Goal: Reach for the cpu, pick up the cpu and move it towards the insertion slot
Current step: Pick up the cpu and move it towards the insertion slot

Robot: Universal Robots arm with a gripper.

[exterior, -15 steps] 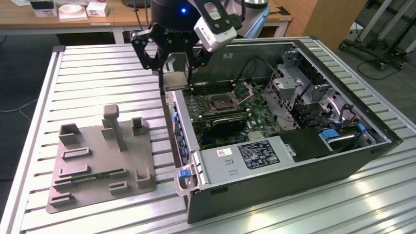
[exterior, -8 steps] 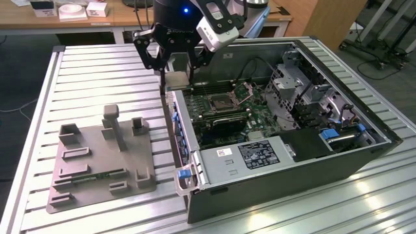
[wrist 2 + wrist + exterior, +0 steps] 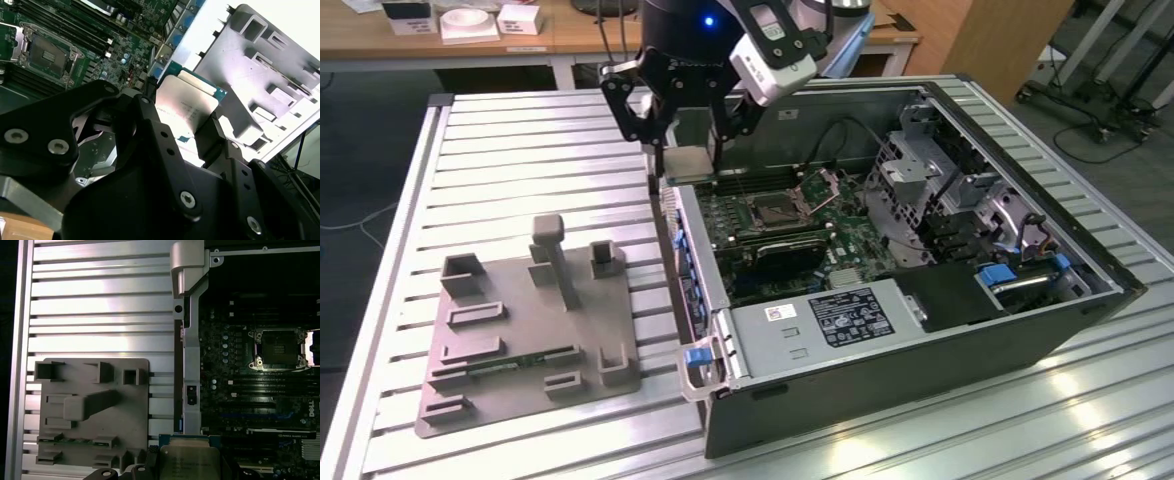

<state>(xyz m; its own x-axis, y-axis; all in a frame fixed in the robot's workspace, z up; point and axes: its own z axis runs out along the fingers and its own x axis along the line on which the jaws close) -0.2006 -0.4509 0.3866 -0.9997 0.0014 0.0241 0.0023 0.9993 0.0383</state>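
My gripper [image 3: 690, 150] hangs over the open computer case's wall nearest the fixture, at the far end of that wall, shut on the cpu [image 3: 690, 164]. The cpu is a thin square chip with a silvery top and a green edge, pinched between the black fingers in both wrist views [image 3: 187, 107] [image 3: 192, 460]. The insertion slot [image 3: 774, 208] is a silver-framed square socket with a dark centre on the green motherboard, its hinged bracket raised. It lies to the exterior view's right of the gripper and lower, and shows in both wrist views [image 3: 45, 50] [image 3: 277, 347].
A grey fixture plate [image 3: 520, 330] with upright posts lies on the ribbed metal table [image 3: 520, 140], to the exterior view's left of the case [image 3: 1067, 330]. A green memory strip [image 3: 520, 362] sits in the plate. Cables, drive cages and a power supply crowd the case.
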